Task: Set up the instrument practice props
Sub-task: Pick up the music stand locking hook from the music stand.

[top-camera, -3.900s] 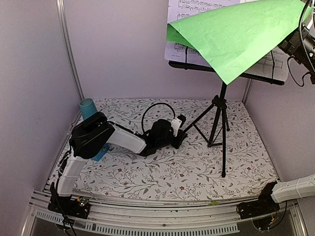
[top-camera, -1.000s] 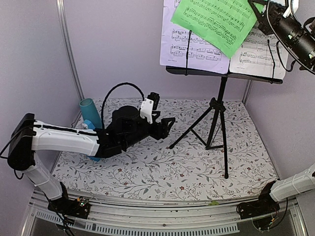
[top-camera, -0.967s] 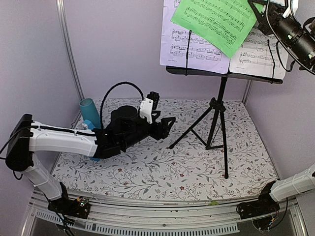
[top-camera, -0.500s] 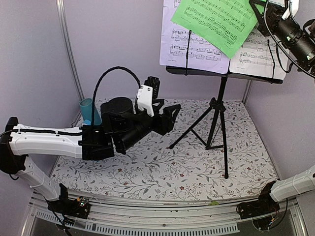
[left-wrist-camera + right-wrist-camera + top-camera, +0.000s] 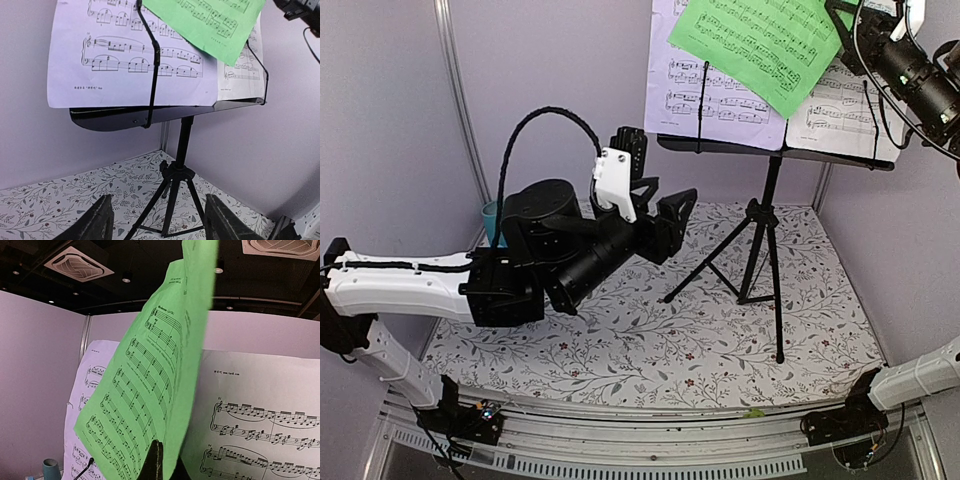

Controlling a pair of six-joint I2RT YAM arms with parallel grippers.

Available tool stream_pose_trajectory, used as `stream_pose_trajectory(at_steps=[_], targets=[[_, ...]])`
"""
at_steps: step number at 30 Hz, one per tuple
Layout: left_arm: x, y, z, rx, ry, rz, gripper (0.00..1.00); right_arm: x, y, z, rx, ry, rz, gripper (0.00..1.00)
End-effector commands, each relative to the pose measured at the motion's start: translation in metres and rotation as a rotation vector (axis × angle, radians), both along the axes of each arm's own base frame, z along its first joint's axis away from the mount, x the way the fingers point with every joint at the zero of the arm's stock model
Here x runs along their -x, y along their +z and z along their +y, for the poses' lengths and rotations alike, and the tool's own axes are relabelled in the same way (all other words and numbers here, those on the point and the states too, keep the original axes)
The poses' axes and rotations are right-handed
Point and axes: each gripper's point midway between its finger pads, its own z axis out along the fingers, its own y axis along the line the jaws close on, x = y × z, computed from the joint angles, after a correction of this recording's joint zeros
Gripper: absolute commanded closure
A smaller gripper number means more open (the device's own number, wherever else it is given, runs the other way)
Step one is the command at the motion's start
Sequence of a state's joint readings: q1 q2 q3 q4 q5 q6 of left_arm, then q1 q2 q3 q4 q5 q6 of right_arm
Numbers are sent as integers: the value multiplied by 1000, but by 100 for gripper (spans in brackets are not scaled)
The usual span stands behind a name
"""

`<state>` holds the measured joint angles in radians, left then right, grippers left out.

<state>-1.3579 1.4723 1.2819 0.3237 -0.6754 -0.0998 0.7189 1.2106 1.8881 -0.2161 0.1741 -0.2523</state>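
- Two fingers of my right gripper (image 5: 847, 22) are clamped on the upper right edge of the green page (image 5: 760, 40), high at the far right.
- The page hangs tilted in front of the white pages (image 5: 705, 90), with its lowest corner above the desk's ledge, not resting on it.
- Those white pages stand on the black music stand (image 5: 768, 210), pinned by two wire arms. Its tripod feet sit on the right part of the floral table (image 5: 720, 330).
- My left gripper (image 5: 663, 205) hovers in the air left of the stand and points toward it, jaws apart and holding nothing.
- Behind my left arm, at the far left, a teal cup (image 5: 490, 212) peeks out.
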Motion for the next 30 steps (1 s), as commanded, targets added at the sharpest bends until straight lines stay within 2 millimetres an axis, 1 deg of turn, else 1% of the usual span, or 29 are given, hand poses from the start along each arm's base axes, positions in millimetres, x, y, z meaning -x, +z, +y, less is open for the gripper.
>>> stream_pose_trajectory(at_steps=[1, 6, 9, 13, 14, 17, 22, 26, 30], targets=[[9, 39, 8, 56, 27, -45, 37, 3, 4, -7, -13, -21, -16, 100], [11, 62, 6, 83, 56, -68, 38, 4, 5, -8, -15, -18, -16, 100], [9, 76, 5, 94, 93, -81, 38, 4, 5, -8, -17, -17, -15, 100], [2, 86, -5, 53, 160, -106, 38, 5, 4, -7, -21, -5, -13, 100], [0, 94, -5, 54, 179, -111, 38, 5, 5, -7, -22, -3, -13, 100], [-6, 99, -8, 20, 241, -121, 38, 7, 5, -6, -22, 6, -15, 100], [-12, 110, -17, -7, 282, -144, 38, 8, 5, -5, -18, 12, -16, 100], [-22, 111, -27, -41, 295, -138, 38, 8, 5, -5, -18, 16, -17, 100], [-33, 108, -32, -37, 262, -94, 40, 8, 4, -5, -17, 16, -15, 100]])
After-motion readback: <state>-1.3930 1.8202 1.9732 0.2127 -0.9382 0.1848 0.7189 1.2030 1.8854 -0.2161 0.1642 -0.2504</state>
